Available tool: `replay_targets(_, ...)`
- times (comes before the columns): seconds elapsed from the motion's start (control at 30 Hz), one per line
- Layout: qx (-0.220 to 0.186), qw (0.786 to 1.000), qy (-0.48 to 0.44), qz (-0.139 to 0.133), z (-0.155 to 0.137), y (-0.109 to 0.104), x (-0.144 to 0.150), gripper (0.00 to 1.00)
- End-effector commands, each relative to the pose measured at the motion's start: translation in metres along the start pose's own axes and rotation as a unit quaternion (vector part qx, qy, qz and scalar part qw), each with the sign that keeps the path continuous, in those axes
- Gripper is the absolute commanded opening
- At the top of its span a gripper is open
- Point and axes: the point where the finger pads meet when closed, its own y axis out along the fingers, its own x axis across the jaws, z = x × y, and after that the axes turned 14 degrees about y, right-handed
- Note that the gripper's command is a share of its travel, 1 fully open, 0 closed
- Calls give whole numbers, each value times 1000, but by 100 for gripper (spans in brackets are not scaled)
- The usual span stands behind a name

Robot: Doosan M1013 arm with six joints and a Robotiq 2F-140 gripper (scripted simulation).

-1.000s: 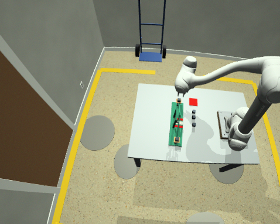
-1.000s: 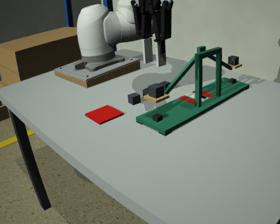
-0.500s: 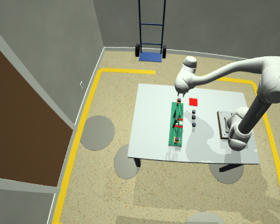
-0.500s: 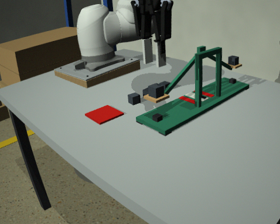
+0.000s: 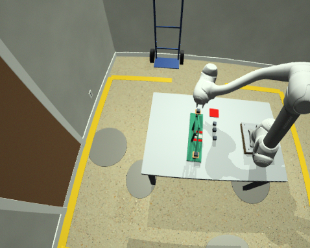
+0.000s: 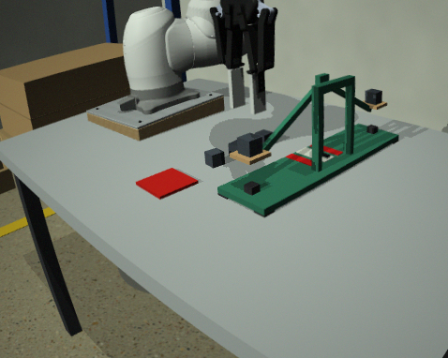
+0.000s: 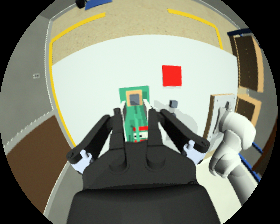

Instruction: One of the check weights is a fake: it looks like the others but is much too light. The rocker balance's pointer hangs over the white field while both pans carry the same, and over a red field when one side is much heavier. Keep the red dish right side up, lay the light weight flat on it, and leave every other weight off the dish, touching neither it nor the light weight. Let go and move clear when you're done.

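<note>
The red dish (image 5: 214, 113) (image 6: 167, 183) (image 7: 172, 76) lies flat towards the near edge and left corner of the desk (image 5: 171, 113) (image 6: 266, 266) (image 7: 100, 70), with no weight on it. Just beside it stands the green balance (image 5: 189, 158) (image 6: 276, 196) (image 7: 145, 90), its near pan (image 5: 196, 111) (image 6: 250, 159) (image 7: 128, 94) carrying a dark weight (image 5: 198, 110) (image 6: 250, 145) (image 7: 135, 99). Three loose weights (image 5: 214, 129) (image 6: 215, 157) (image 7: 173, 104) stand apart from the dish, in a row alongside the balance; the exterior view partly hides two.

The claw (image 5: 200, 106) (image 6: 247, 109) (image 7: 134, 105) hangs above the near pan, fingers parted to a modest gap, with nothing held. The far pan (image 5: 193, 155) (image 6: 378, 105) bears another weight (image 5: 196, 154) (image 6: 373, 96). I cannot tell which weight is the light one; the pointer is too small to read surely.

If the claw comes down off-centre, a fingertip could catch the pan's rim or the beam and tip a weight off. The gap may prove too tight for the weight. Lifting one side will swing the beam, and misreading the pointer could put a true weight on the dish.

Farther back, the arm (image 5: 276, 129) (image 6: 146, 46) (image 7: 236, 127) has no visible lettering in the top view. The cartons (image 6: 74, 69) behind show no legible label.
</note>
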Motion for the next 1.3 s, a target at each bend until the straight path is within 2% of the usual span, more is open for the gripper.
replay_targets(0.0, 0, 1000, 0, 0, 0, 3, 0, 35)
replay_targets(0.7, 0, 1000, 0, 0, 0, 32, 0, 35)
replay_targets(1.27, 0, 1000, 0, 0, 0, 40, 0, 35)
